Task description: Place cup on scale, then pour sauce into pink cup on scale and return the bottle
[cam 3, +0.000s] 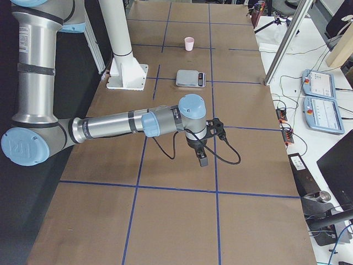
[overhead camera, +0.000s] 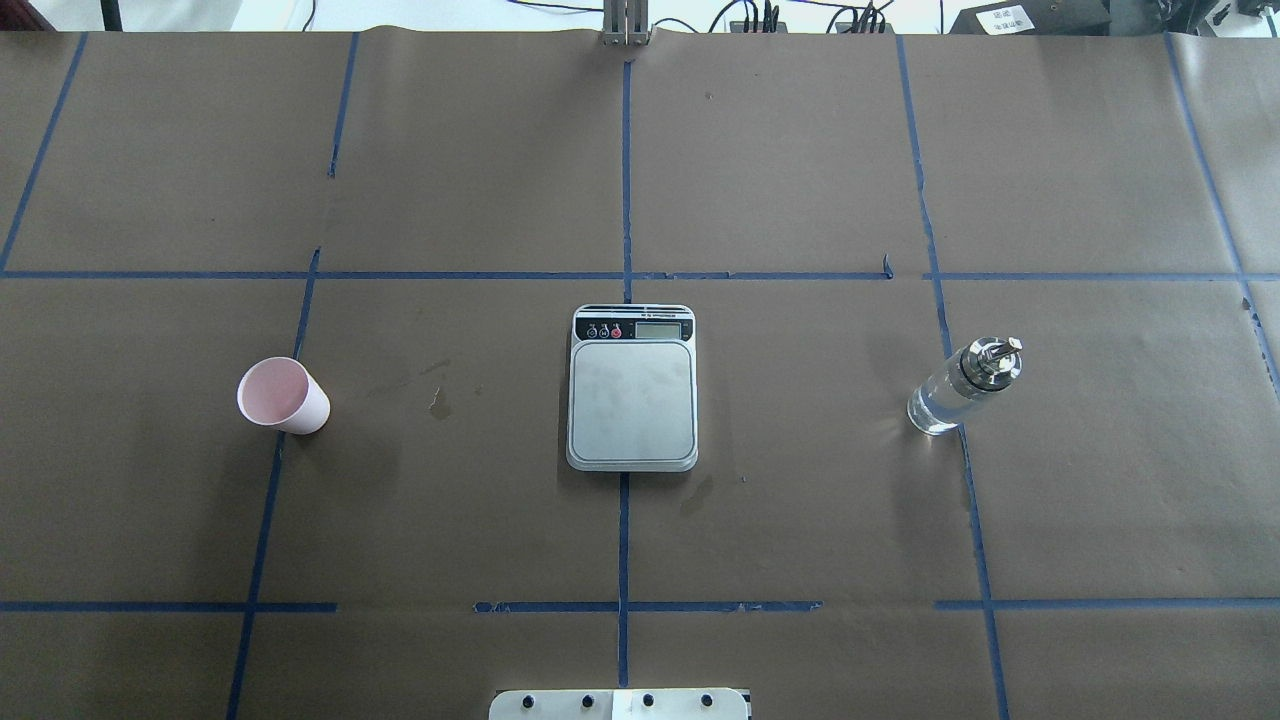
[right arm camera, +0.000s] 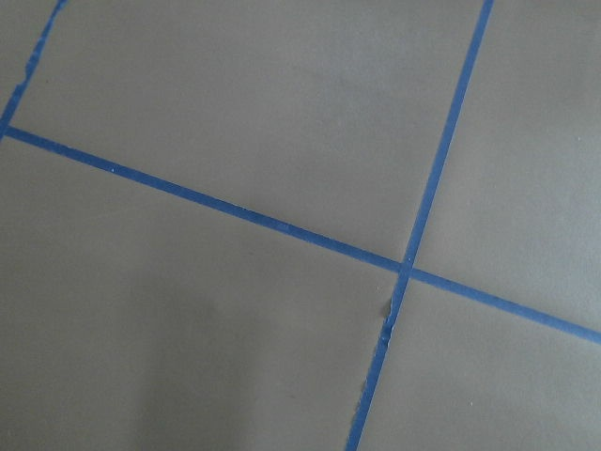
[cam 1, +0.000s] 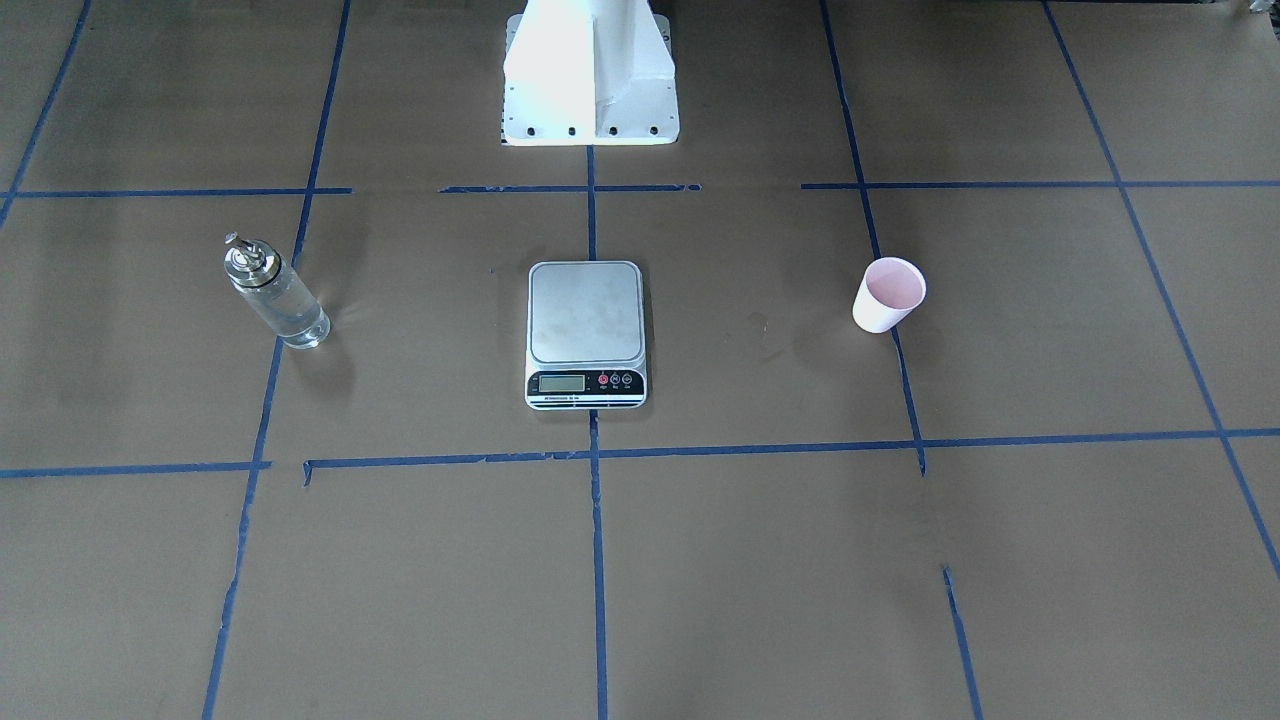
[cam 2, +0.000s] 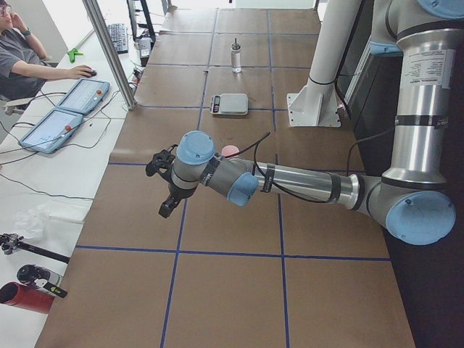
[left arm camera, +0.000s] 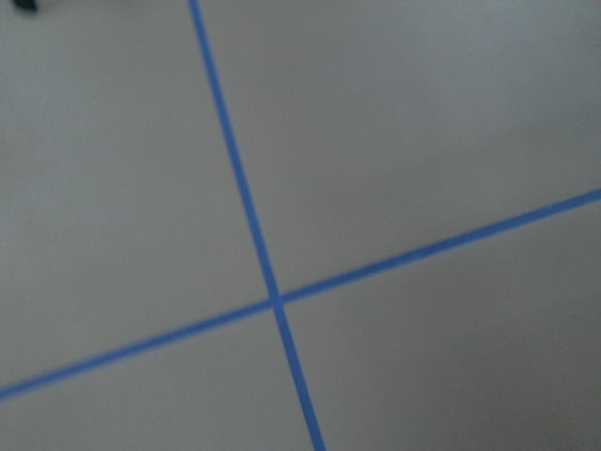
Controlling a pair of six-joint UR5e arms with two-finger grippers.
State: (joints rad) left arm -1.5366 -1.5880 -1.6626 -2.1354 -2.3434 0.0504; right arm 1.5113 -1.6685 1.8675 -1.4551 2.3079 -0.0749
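The pink cup [overhead camera: 283,396] stands upright on the table, far to the left of the scale [overhead camera: 632,400] in the overhead view. The scale's silver platform is bare. The glass bottle [overhead camera: 963,386] with its silver pourer cap stands upright to the right of the scale, with clear sauce inside. My left gripper [cam 2: 165,192] shows only in the exterior left view, off towards the table's left end. My right gripper [cam 3: 199,154] shows only in the exterior right view, off towards the right end. Both are open. Both wrist views show only brown paper and blue tape.
Brown paper with blue tape lines [overhead camera: 624,276] covers the table. The robot's white base [cam 1: 590,75] stands behind the scale. An operator [cam 2: 22,61] sits at a side desk with tablets [cam 2: 65,109]. Camera gear [cam 3: 322,215] lies beyond the table's right end.
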